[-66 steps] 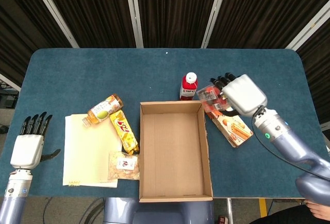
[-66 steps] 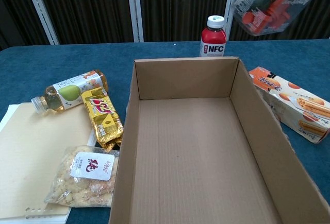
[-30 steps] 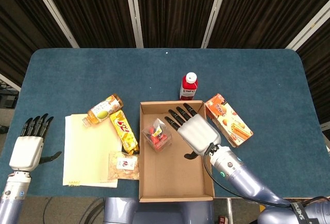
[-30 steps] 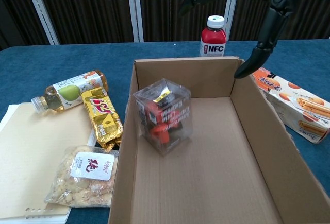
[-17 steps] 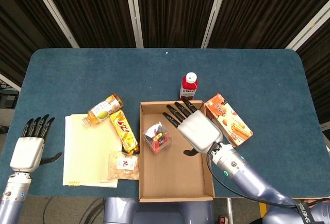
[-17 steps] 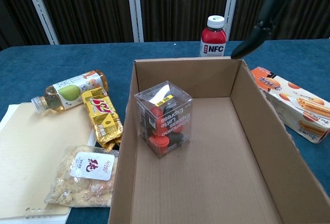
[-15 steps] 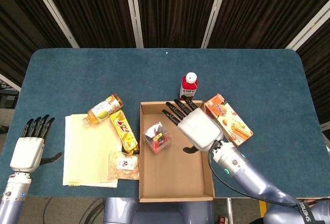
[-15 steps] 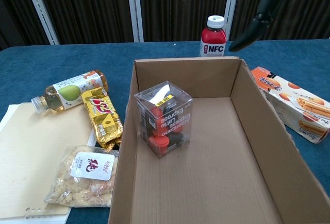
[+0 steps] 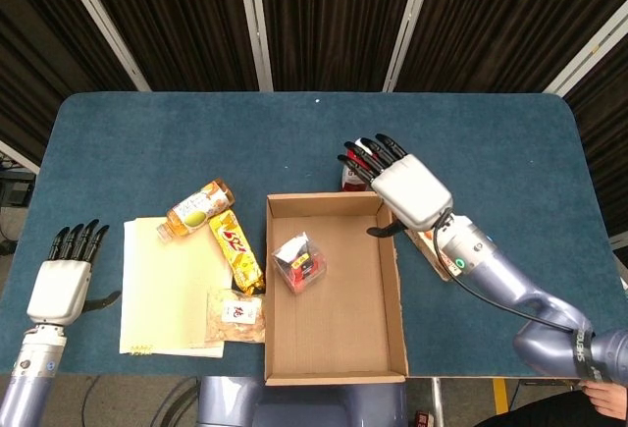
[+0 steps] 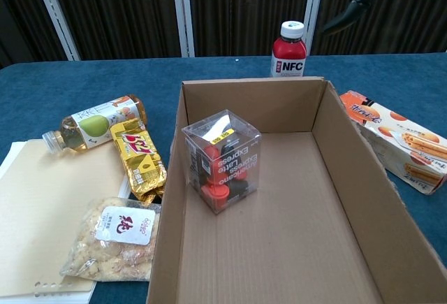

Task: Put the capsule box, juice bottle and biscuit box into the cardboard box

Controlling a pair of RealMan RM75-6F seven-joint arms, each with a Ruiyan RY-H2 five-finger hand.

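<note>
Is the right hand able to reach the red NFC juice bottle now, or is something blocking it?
Probably yes. The right hand hovers open just over the juice bottle, which stands upright behind the cardboard box, with nothing between them.

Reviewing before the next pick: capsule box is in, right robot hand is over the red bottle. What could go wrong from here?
1. The juice bottle stands upright, tight behind the cardboard box wall; the open right robot hand descending from above could tip it or shove the wall.
2. The biscuit box lies right against the cardboard box's right side, leaving little finger room.
3. The capsule box sits tilted near the left wall; a dropped bottle could knock it.
</note>
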